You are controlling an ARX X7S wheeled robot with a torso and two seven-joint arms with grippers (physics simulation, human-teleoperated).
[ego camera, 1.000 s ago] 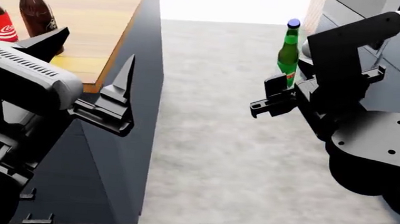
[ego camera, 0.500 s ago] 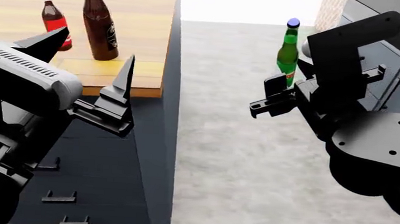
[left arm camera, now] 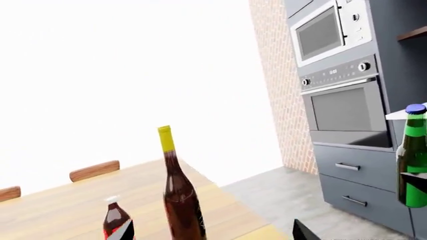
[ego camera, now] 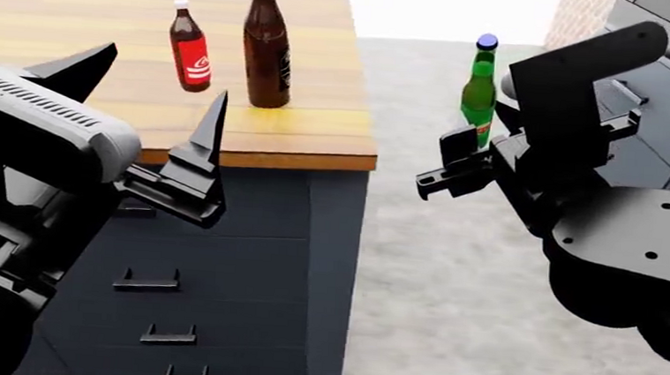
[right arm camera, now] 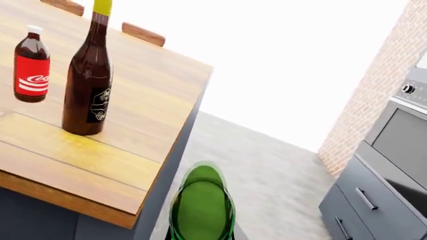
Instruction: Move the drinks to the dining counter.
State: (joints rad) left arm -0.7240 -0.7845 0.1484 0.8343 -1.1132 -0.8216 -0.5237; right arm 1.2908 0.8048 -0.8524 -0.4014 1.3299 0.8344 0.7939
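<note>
The dining counter point(ego camera: 303, 137) has a wooden plank top over dark drawer fronts, at the left of the head view. On it stand the red-labelled cola bottle point(ego camera: 189, 49) and, just to its right, the tall brown wine bottle point(ego camera: 267, 50), near the counter's end. Both also show in the left wrist view, cola point(left arm camera: 115, 223) and wine point(left arm camera: 180, 200), and in the right wrist view, cola point(right arm camera: 32, 70) and wine point(right arm camera: 89, 85). My left gripper point(ego camera: 146, 104) is open and empty, in front of the counter's edge. My right gripper point(ego camera: 461, 161) is shut on the green blue-capped bottle point(ego camera: 479, 87), held upright over the floor, right of the counter.
Grey floor point(ego camera: 421, 317) lies between the counter and the grey cabinet wall at right. That wall holds an oven point(left arm camera: 347, 110), a microwave point(left arm camera: 327, 30) and drawers point(left arm camera: 350, 172). A brick wall point(left arm camera: 277, 100) stands behind. Chair backs point(left arm camera: 93, 170) show at the counter's far side.
The counter with the cola and wine bottles has slid to the right in the head view and now shows its drawer fronts. Both arms keep their pose; the green bottle stays in the right gripper.
</note>
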